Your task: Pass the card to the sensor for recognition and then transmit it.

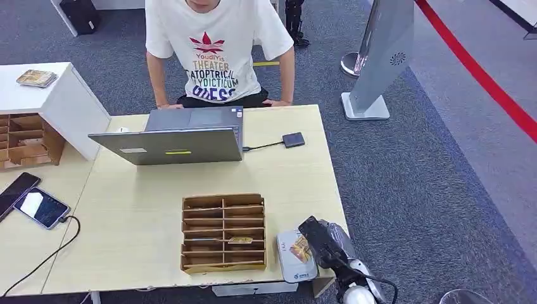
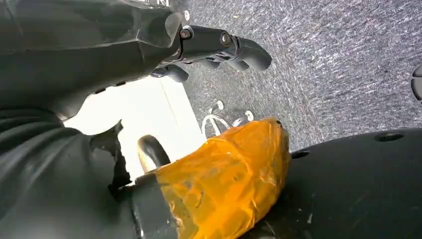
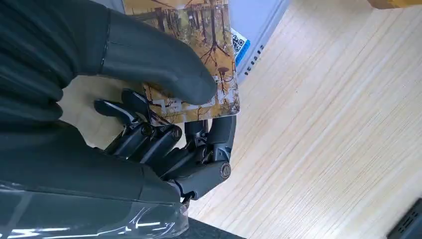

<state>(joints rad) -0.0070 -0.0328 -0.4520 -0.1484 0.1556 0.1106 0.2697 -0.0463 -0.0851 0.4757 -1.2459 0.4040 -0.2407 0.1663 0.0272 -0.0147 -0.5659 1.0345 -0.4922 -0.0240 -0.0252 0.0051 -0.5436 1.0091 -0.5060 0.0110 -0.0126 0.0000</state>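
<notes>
A card [image 3: 199,30] printed with brown trees is pinched between the thumb [image 3: 159,64] and the dark fingers of my right hand [image 3: 174,129]. In the head view my right hand [image 1: 320,240] is at the table's front right corner. There it holds the card [image 1: 301,249] flat, just above a white sensor box [image 1: 292,269]. The same box [image 3: 259,20], with a small QR mark, lies under the card in the right wrist view. My left hand [image 2: 219,47] hangs over grey carpet with nothing in it, its fingers loosely extended.
A wooden slotted card rack [image 1: 223,233] stands left of the sensor. Behind it is an open laptop [image 1: 177,136], cabled to a small black box [image 1: 293,139]. A person [image 1: 215,50] sits at the far edge. Two phones [image 1: 41,207] lie at the left.
</notes>
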